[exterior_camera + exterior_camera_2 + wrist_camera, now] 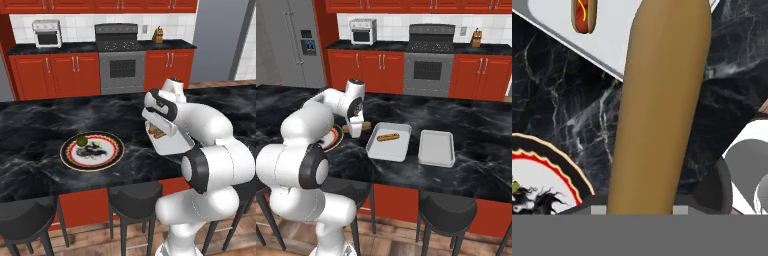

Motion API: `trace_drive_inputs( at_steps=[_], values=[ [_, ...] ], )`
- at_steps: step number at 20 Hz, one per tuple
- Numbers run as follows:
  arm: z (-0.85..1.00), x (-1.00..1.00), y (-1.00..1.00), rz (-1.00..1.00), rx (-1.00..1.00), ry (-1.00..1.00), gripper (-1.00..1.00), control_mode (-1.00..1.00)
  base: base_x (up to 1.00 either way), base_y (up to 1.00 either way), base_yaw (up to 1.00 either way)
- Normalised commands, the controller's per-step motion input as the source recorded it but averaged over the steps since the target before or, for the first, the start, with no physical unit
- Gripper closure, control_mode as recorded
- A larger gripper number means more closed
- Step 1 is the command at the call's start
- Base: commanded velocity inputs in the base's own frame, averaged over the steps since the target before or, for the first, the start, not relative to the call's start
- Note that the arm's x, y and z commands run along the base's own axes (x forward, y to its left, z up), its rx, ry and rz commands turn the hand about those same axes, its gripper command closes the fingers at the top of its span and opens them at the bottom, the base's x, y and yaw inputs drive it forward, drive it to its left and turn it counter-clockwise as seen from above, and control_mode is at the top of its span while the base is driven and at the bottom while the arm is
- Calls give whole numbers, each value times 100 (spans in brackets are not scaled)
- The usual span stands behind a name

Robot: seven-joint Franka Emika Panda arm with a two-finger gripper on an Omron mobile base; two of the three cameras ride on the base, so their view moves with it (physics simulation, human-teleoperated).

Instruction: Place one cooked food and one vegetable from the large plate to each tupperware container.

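The large plate (75,159), bearing a green vegetable (81,140), lies left of the gripper (356,131), with two tupperware containers to its right: the near one (376,145) holds a hot dog (388,136), beside the far one (436,148). The gripper's jaws clasp a long tan baguette-like food (662,100) above the black marble counter (35,125), in a kitchen of red cabinets (55,75).

I count one plate (93,151), two trays (389,141) (436,148), one hot dog (388,136), one green vegetable (81,140), one tan loaf (657,105).
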Motion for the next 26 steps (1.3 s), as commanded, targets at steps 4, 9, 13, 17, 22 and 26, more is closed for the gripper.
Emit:
trace_drive_inputs(
  at_steps=[4, 9, 13, 17, 22, 26],
  values=[
    [3, 16, -100, 0, 1, 2, 100, -100, 0, 0, 0],
    [1, 28, -100, 0, 0, 2, 100, -100, 0, 0, 0],
    [3, 29, -100, 0, 0, 1, 100, -100, 0, 0, 0],
    [0, 21, -100, 0, 0, 0, 100, -100, 0, 0, 0],
    [-16, 16, -95, -2, -2, 0, 100, -100, 0, 0, 0],
    [-37, 21, -72, 0, 0, 0, 100, -100, 0, 0, 0]
  ],
)
